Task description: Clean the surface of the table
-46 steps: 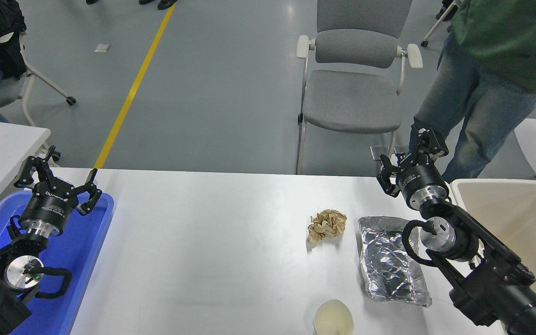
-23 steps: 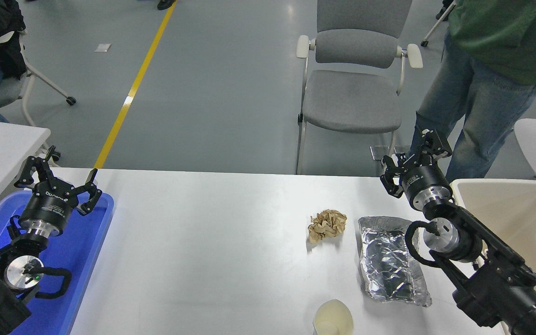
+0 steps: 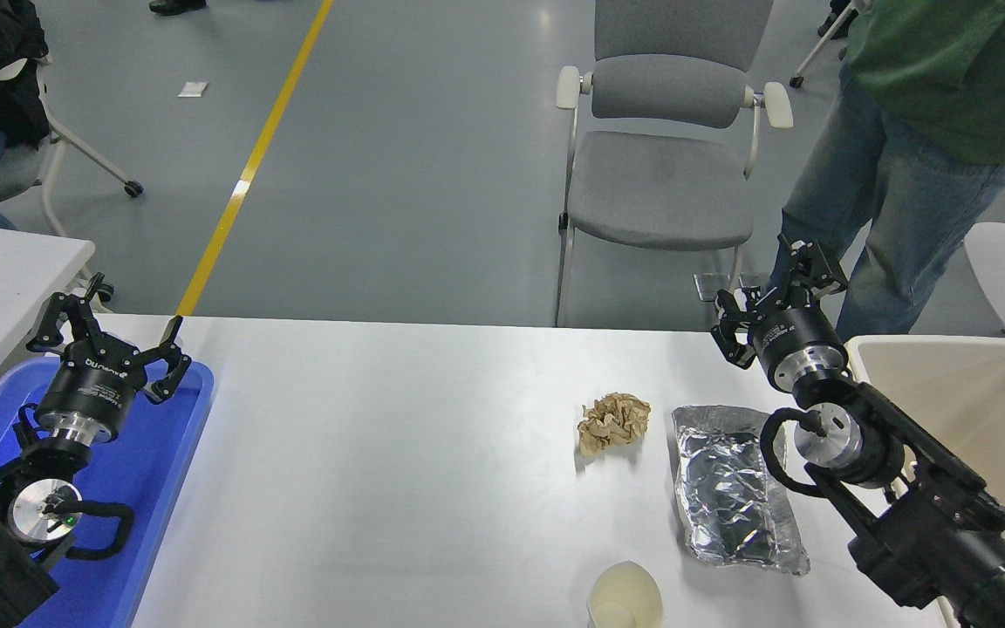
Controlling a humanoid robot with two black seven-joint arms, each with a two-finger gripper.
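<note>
Head view: the right gripper [image 3: 773, 292] is held empty with fingers spread near the table surface [image 3: 398, 462] far edge; the left gripper [image 3: 105, 336] is parked, fingers spread, over the blue tray [image 3: 162, 471]

- A white worktop [image 3: 398, 471] with a smooth surface is seen.
- A crumpled brown paper ball [image 3: 612, 421] is placed right of centre.
- A foil packet [image 3: 734, 497] lies just beside it.
- A pale cup [image 3: 625, 597] sits at the near edge.
- A blue tray [image 3: 162, 471] is set at the left end.

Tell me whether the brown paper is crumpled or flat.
Crumpled: the brown paper sits as a wrinkled wad on the table surface.
</note>
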